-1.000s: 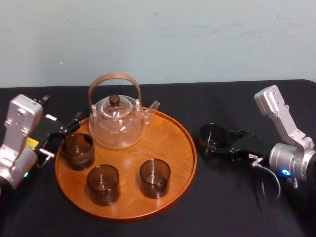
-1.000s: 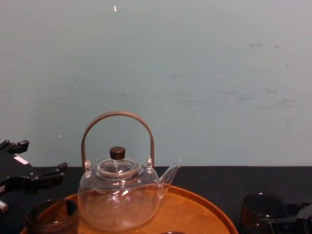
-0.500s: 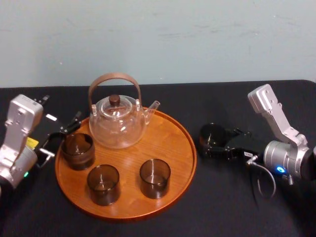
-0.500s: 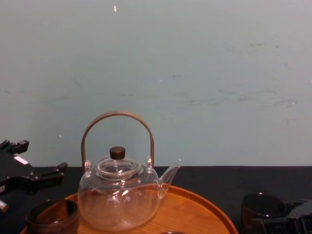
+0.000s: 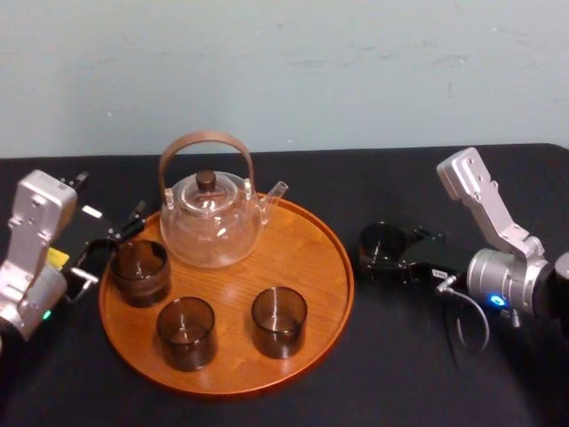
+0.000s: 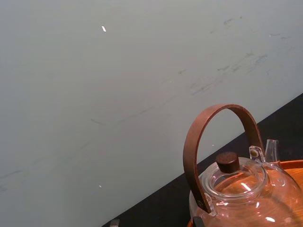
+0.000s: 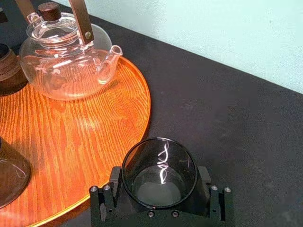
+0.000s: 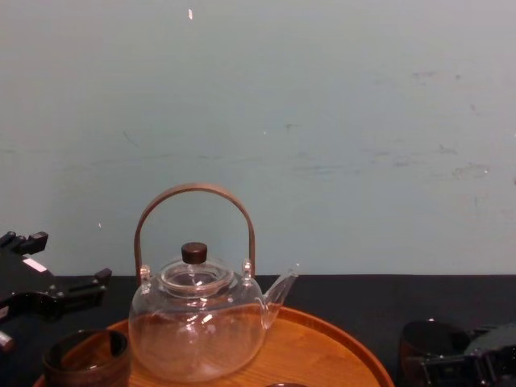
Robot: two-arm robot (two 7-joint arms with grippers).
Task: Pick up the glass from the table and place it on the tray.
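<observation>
Glass [image 5: 381, 244] is the thing to watch. It is a small dark one, standing upright on the black table [image 5: 400, 374], just beside the right edge of the tray [image 5: 311, 258] but not on it. The right claw [image 7: 159, 176] reaches it low and from the side, with one black finger on each side of the round wall. Both fingers are spread wide open, so the claw is not yet squeezing the glass. Holding it round the middle would make sense, because then it cannot tip when it goes up. Its bottom seems to rest on the table, so I guess the lift is not yet done.

The tray is round and wooden with a low rim, so the glass has to go up over that rim and then down. A glass teapot [image 5: 212, 227] stands at the back of the tray, and three dark cups [image 5: 187, 331] stand toward the left and front. The right side of the tray is bare, and that is the closest spot for the glass.

The left claw [image 5: 114, 238] sits at the left edge of the tray, near the left cup, with its fingers spread apart and nothing in them.
</observation>
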